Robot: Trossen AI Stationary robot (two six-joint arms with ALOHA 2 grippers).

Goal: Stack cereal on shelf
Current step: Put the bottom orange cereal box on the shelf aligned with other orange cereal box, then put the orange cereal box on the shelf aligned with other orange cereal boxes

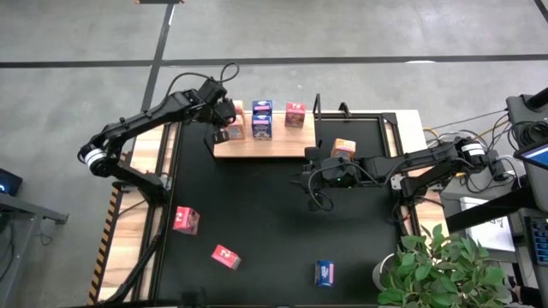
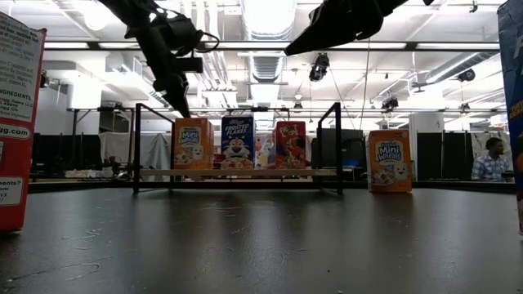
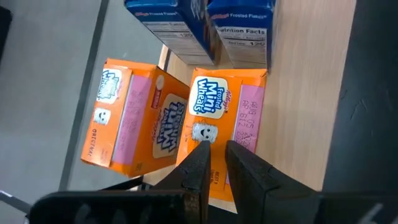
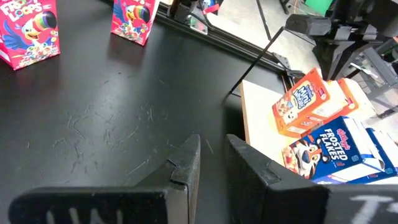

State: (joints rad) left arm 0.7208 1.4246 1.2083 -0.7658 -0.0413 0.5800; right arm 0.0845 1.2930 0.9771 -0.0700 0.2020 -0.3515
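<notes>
The shelf (image 1: 274, 147) is a light-wood board with black posts at the far middle of the mat. On it stand two orange cereal boxes (image 3: 224, 118) (image 3: 130, 118), blue ones (image 1: 262, 120) and a red one (image 1: 294, 114). My left gripper (image 3: 217, 155) hangs just above the nearer orange box (image 2: 189, 143), pointing down, its fingers a narrow gap apart and empty. My right gripper (image 4: 211, 158) hovers over the mat by the shelf's right end, fingers slightly apart and empty. Another orange box (image 1: 343, 147) stands on the mat beside it.
Two red boxes (image 1: 186, 219) (image 1: 226, 256) and a blue box (image 1: 324, 273) lie on the near part of the black mat (image 1: 257, 214). A potted plant (image 1: 437, 265) stands at the near right corner. A person (image 2: 490, 159) sits far behind the table.
</notes>
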